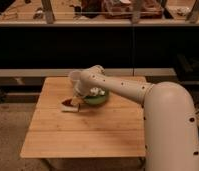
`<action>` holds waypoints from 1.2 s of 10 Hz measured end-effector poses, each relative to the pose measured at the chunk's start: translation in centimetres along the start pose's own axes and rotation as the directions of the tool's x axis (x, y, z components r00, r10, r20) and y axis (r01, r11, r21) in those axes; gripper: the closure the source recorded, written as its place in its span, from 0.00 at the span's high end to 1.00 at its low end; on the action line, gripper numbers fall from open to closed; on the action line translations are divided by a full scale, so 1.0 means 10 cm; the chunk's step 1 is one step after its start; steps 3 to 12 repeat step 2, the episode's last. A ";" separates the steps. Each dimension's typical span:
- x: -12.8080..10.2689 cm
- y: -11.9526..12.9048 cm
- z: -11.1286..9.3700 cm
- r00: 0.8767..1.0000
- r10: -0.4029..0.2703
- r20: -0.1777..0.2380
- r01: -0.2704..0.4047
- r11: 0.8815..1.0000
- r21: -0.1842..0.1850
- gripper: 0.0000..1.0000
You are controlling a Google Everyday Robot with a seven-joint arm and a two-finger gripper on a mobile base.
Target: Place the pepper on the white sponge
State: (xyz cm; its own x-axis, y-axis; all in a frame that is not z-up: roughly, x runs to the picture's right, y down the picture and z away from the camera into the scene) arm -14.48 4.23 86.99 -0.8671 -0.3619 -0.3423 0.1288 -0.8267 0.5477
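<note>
The white sponge (pixel 69 107) lies flat on the wooden table (pixel 83 135), left of the green bowl. The dark red pepper (pixel 67 102) lies on the sponge's top, at its far edge. My gripper (pixel 77 100) reaches down from the white arm (pixel 123 90) and sits just right of the pepper, over the sponge's right end. I cannot tell whether it touches the pepper.
A green bowl (pixel 97 99) with pale things in it stands just right of the sponge, partly behind the arm. A white cup (pixel 74 77) stands behind the gripper. A dark shelf and counter run along behind the table.
</note>
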 end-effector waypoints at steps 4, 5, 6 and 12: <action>0.03 0.00 0.01 1.000 -0.003 -0.001 0.003 1.000 0.000 0.57; 0.03 0.00 0.01 1.000 -0.003 -0.001 0.003 1.000 0.000 0.57; 0.03 0.00 0.01 1.000 -0.003 -0.001 0.003 1.000 0.000 0.57; 0.03 0.00 0.01 1.000 -0.003 -0.001 0.003 1.000 0.000 0.57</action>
